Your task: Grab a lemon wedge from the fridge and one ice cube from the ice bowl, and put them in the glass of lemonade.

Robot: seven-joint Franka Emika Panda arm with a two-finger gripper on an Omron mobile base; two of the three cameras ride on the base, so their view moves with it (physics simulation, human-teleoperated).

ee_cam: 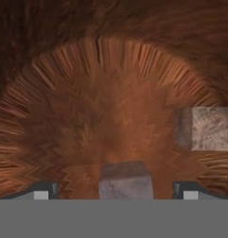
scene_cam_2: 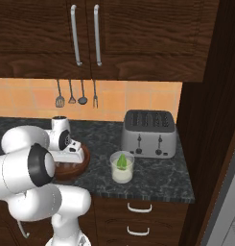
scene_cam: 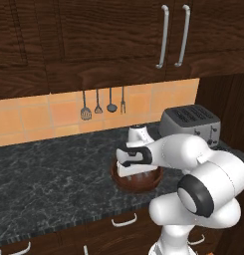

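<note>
Reaching down from the white arm, the end effector [ee_cam: 116, 189] sits inside the ice bowl [scene_cam: 154, 179], its two dark fingertips [ee_cam: 41, 190] spread wide apart and released, gripping nothing. In the hand view an ice cube [ee_cam: 125, 181] lies at 6 o'clock, between the two tips but touching neither. A second ice cube [ee_cam: 207, 128] rests on the reddish-brown bowl floor toward 3 o'clock, well apart from the first.

In the right base view the ice bowl [scene_cam_2: 79, 166] stands on the dark speckled bench [scene_cam_2: 157, 180], mostly hidden behind the arm's wrist. Just beside it, toward 3 o'clock, is the glass of lemonade [scene_cam_2: 122, 167], upright, with the lemon wedge [scene_cam_2: 122, 161] already sitting in the pale liquid. A silver toaster [scene_cam_2: 148, 133] stands behind the glass at about 1 o'clock, near it but not touching. Four dark utensils [scene_cam_2: 76, 94] hang on the orange tiled wall above the bench, under the dark wooden cabinets [scene_cam_2: 138, 38].
</note>
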